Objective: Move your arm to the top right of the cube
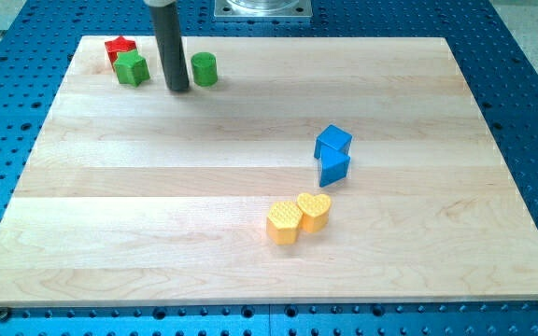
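My tip (177, 90), bare and holding nothing, rests between the green star-shaped block (132, 68) and the green cylinder block (204, 69), near the pale wooden board's (157, 215) top left. The blue cube (332, 141) sits well apart, right of centre, touching a blue wedge-like block (333, 167). I'd sweep clear across, stopping beyond its upper-right corner. The rod's top is cut off.

my rod comes down from the view's top edge, near the 11 o'clock part of the view, and stands almost upright, with only a slight lean. it is dark, straight and of even thickness along the stretch that shows. my tip (178, 90) rests at table height. the arm above the rod is out of view.
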